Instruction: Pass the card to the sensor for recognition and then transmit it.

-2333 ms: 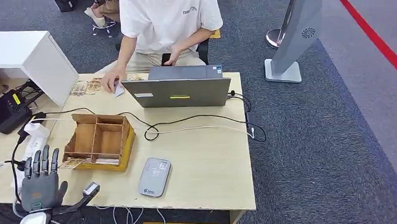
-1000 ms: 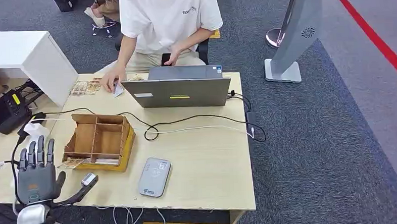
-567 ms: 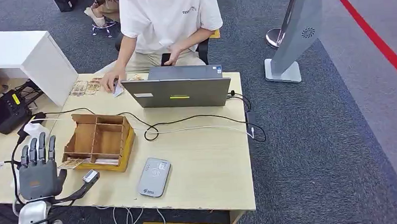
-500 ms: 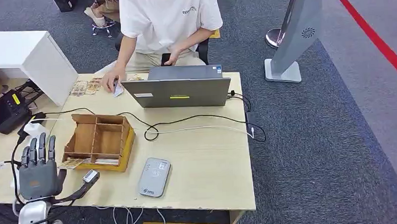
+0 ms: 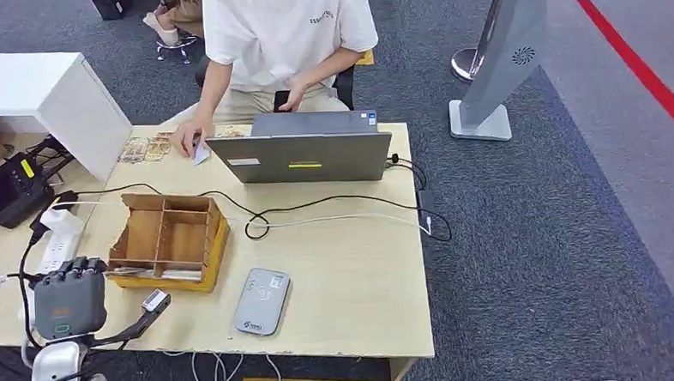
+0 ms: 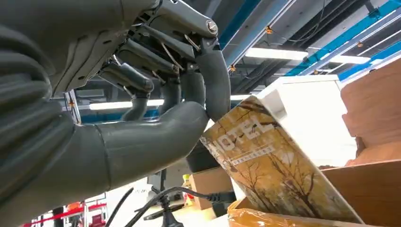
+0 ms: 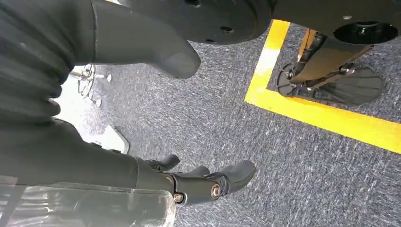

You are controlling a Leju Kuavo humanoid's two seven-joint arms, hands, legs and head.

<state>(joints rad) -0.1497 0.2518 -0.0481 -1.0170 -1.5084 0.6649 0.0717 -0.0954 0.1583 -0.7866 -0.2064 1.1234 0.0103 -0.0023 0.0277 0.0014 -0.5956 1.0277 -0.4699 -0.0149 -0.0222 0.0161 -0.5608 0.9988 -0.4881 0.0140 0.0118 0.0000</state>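
A yellow-brown card [image 6: 269, 175] printed HOTEL leans out of the left side of the cardboard box [image 5: 183, 281]; in the head view the card [image 5: 124, 271] pokes out towards my left hand [image 5: 68, 297]. That hand [image 6: 156, 109] pinches the card's corner between the thumb and a finger, the fingers curled down over it. The grey card sensor [image 5: 262, 301] lies flat on the table to the right of the box, near the front edge. My right hand [image 7: 94, 161] hangs over the carpet, fingers apart and holding nothing.
A person in a white shirt [image 5: 280, 38] sits behind a grey laptop [image 5: 302, 149], one hand on the table. Cables [image 5: 334, 208] cross mid-table. A power strip [image 5: 57, 241] and a black device [image 5: 12, 187] lie at the left. A grey stand [image 5: 504, 54] is on the carpet.
My left hand's fingers, held straight up and spread half a second ago, have curled down and closed on the card at the box's left side. Nothing else has moved.
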